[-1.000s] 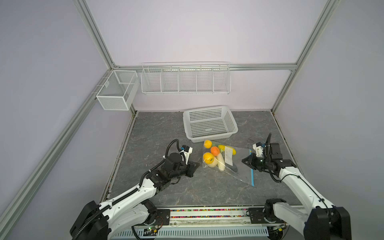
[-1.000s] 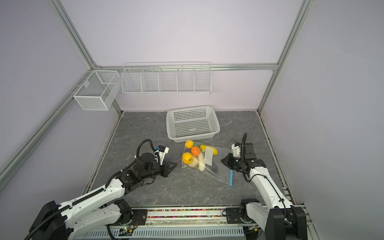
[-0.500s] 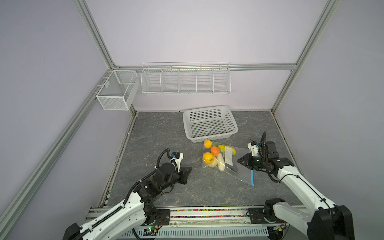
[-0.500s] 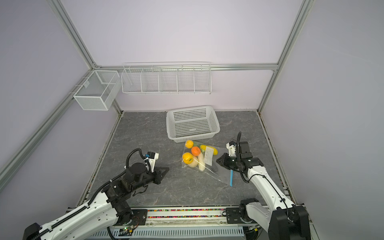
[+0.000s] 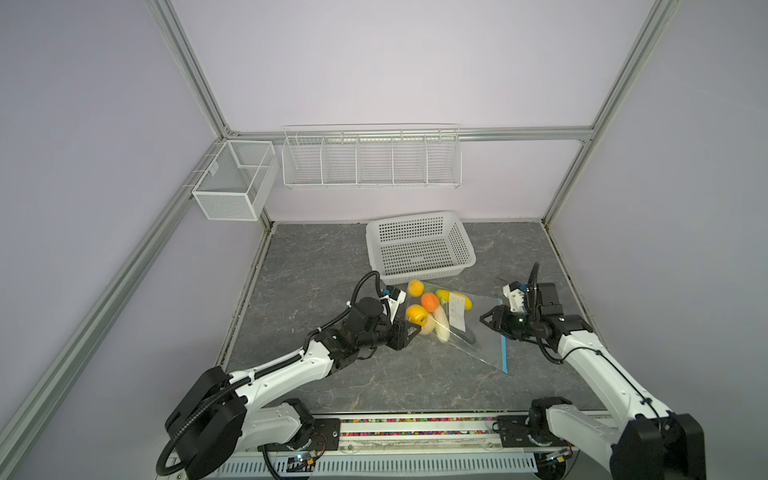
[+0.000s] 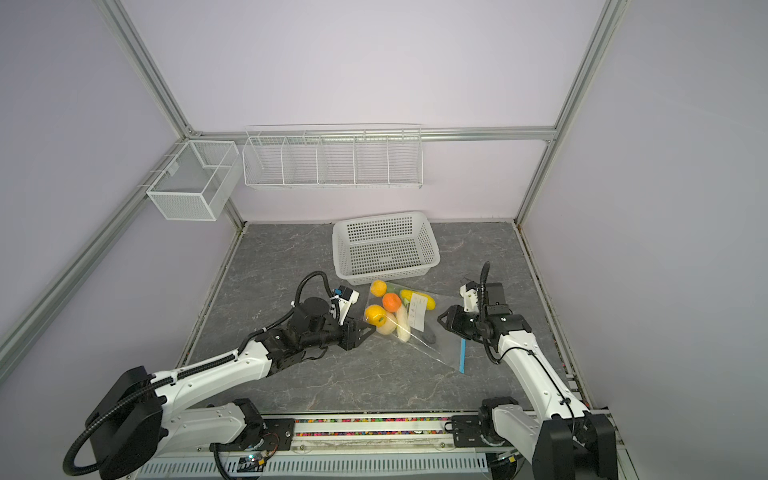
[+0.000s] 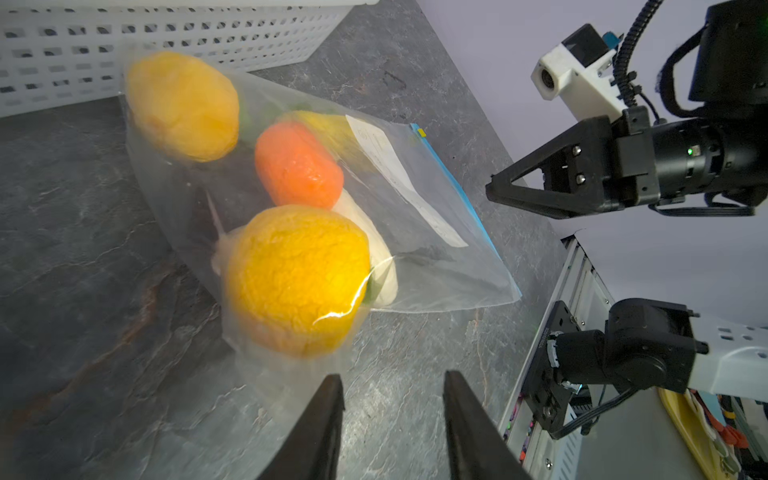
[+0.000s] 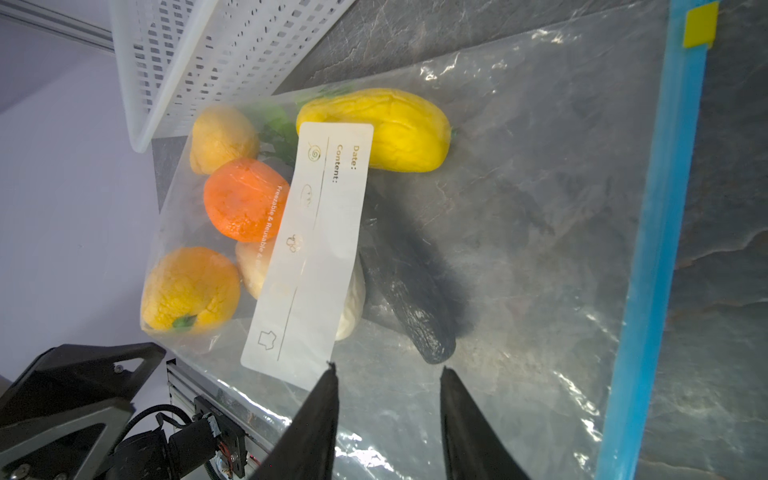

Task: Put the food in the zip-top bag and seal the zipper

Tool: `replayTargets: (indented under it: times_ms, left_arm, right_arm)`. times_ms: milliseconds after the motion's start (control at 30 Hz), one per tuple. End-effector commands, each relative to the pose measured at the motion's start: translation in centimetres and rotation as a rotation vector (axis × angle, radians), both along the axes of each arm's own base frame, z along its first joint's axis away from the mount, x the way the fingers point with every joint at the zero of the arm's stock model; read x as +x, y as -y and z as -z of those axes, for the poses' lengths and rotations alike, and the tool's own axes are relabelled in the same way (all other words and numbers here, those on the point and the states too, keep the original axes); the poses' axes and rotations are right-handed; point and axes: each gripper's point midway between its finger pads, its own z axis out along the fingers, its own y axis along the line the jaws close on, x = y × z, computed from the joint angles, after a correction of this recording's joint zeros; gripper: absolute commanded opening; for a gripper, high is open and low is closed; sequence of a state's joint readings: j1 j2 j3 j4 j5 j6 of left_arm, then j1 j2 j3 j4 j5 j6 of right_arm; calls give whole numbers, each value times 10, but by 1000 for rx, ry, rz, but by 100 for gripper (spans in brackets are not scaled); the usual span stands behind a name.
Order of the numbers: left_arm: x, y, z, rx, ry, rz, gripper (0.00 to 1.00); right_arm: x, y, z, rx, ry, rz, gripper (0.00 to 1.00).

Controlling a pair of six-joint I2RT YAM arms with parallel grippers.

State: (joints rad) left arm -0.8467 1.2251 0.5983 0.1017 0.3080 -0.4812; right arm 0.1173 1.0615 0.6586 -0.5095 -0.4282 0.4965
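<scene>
A: L tool [image 7: 392, 376] and R tool [image 8: 387, 368] were shut, now both parted, holding nothing. L one's swung back in by the bag.

B: Yep. Zip-top bag [image 5: 478, 328] lies flat on the counter [image 5: 316, 266], near the basket [image 5: 467, 245], with the food [image 5: 417, 314] inside. The zipper [image 8: 660, 249] has its slider [image 8: 700, 23] at the far end. Prob sealed, can't confirm.

A: Then lift off straight, no dragging the plastic.
</scene>
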Motion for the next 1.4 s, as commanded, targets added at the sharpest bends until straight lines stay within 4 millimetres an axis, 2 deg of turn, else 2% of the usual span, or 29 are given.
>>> replayTargets:
  times_ms: [0,167,333,433,667,800,933,1200,1300,1367]
  left_arm:
    - [1,10,-1,11,41,56,39]
    - [-2,4,-3,50,38,58,37]
    - [5,-23,-6,96,140,-36,38]
    - [8,-32,-6,120,172,-71,39]
    - [9,-13,12,137,143,10,40]
    - [12,-15,28,194,101,-3,41]
    - [12,-12,36,205,96,15,40]
    - [11,-8,45,222,88,49,10]
    - [11,-6,47,221,83,51,1]
    - [11,-6,47,218,81,51,0]
  right_arm:
    - [3,-2,-9,15,20,-20,43]
    - [7,-5,-9,28,16,-21,43]
    - [10,-6,-10,34,20,-25,43]
    - [11,-9,-12,42,22,-42,40]
    - [14,-9,-12,36,29,-57,33]
    - [16,-10,-16,42,35,-60,31]
    - [18,-10,-16,39,38,-64,27]
    - [17,-10,-17,34,37,-67,27]
    - [17,-9,-19,25,39,-69,27]
    - [16,-8,-20,19,41,-71,26]
